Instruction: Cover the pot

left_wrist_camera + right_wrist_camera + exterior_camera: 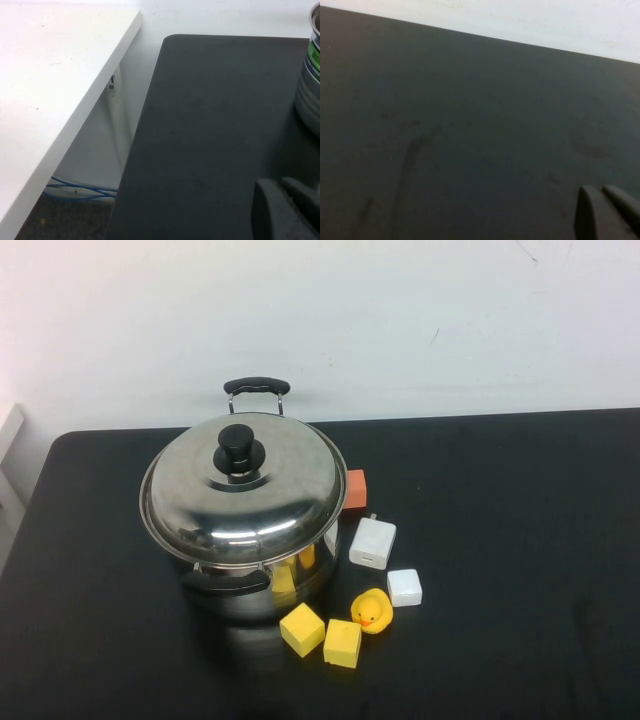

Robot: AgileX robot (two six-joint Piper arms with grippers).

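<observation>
High view shows no arm; the pot (262, 585) sits left of centre on the black table (520, 540), lid (243, 490) on it. The left gripper (287, 210) and right gripper (607, 212) each hang high over the tabletop, fingers together. I can read no labels.

The black tabletop (520, 540) carries the pot (250, 585) toward its left side, closed by a domed lid (243, 495). Just right of the pot sits an orange block (355, 489), nearer a white charger (373, 543), then a smaller white adapter (404, 587). In front of the pot lie two yellow blocks (302, 629) (342, 644) close together, with a yellow rubber duck (372, 610) beside them. The left gripper (287, 210) and right gripper (605, 212) hover over bare tabletop.
</observation>
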